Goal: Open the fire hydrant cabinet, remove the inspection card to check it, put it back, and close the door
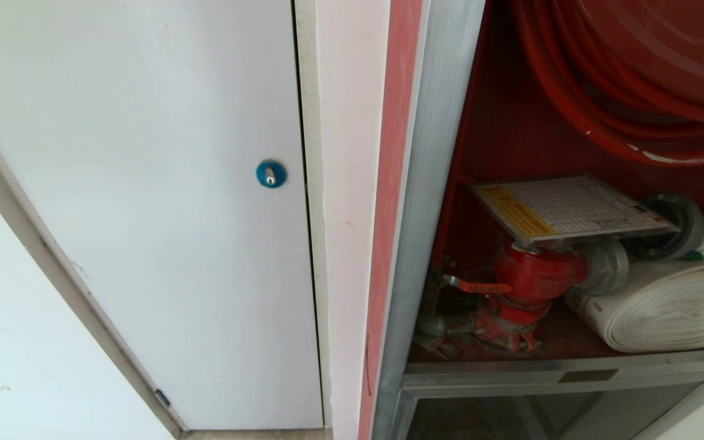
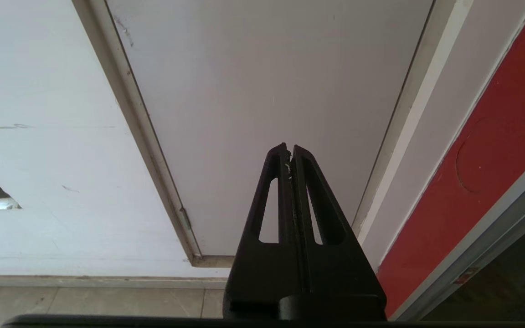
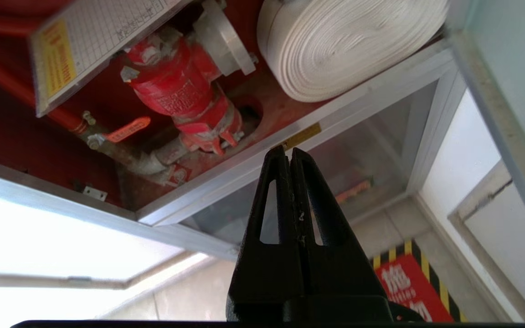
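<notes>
The fire hydrant cabinet stands open, red inside. The inspection card lies flat on top of the red valve, its yellow strip toward the cabinet's left side; it also shows in the right wrist view. Beside the opening, a pale aluminium-edged panel looks like the door swung open. My right gripper is shut and empty, in front of the cabinet's lower sill and apart from the card. My left gripper is shut and empty, facing the white wall panel. Neither gripper shows in the head view.
A white rolled hose lies right of the valve, with the red hose reel above. A smaller glass panel sits below the sill. Left of the cabinet is a white flush panel with a blue lock. A red striped floor sign lies below.
</notes>
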Robot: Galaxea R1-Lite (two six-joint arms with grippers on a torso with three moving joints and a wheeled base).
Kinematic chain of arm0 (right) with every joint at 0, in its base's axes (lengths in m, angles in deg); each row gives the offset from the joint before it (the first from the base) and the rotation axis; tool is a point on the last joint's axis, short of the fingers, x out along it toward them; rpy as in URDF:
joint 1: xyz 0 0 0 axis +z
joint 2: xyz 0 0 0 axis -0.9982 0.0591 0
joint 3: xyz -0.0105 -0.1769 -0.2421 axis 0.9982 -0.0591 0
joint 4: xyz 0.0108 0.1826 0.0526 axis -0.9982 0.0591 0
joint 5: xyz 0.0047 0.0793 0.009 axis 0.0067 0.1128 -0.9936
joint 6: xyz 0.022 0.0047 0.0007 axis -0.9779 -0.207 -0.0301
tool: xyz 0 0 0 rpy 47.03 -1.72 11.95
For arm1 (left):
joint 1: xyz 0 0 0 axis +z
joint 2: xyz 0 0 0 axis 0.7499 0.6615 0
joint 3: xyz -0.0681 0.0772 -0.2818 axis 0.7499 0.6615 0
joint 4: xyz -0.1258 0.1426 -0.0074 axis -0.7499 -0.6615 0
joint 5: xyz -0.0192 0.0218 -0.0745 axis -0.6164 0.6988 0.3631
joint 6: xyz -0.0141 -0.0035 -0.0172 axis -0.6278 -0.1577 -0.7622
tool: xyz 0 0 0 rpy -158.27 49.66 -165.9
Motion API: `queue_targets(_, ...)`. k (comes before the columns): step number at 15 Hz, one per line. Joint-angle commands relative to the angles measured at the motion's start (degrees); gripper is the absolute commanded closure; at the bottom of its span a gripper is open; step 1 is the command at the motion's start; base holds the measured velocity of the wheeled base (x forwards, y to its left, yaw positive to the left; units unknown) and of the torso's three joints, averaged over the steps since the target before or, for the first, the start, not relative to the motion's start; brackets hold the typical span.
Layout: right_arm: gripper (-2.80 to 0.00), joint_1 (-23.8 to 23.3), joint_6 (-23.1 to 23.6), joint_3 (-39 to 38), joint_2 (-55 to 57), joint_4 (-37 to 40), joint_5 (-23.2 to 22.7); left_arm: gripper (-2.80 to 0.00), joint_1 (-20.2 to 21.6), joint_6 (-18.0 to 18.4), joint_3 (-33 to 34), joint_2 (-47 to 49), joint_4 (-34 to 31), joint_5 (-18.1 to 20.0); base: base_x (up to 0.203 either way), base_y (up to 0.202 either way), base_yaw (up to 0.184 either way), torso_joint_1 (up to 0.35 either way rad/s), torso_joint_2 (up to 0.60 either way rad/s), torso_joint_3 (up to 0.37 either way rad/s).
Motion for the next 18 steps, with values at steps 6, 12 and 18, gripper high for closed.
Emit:
queue_targets(6, 0.0, -0.3, 7.6, -9.0, -12.3, -3.3, -0.2, 0.0, 0.0, 0.0, 0.0, 0.1, 0.0, 0.0, 0.0, 0.0, 0.0, 0.0, 0.0, 0.0)
queue_targets(12, 0.0, -0.2, 16.3, -24.6, -23.8, -13.3, -6.9, 0.0, 0.0, 0.0, 0.1, 0.1, 0.0, 0.0, 0.0, 0.0, 0.0, 0.0, 0.0, 0.0)
queue_targets(18, 0.0, 0.2, 30.7, -56.7, -33.2, -45.8, -10.1, 0.0, 0.0, 0.0, 0.1, 0.1, 0.0, 0.0, 0.0, 0.0, 0.0, 0.0, 0.0, 0.0)
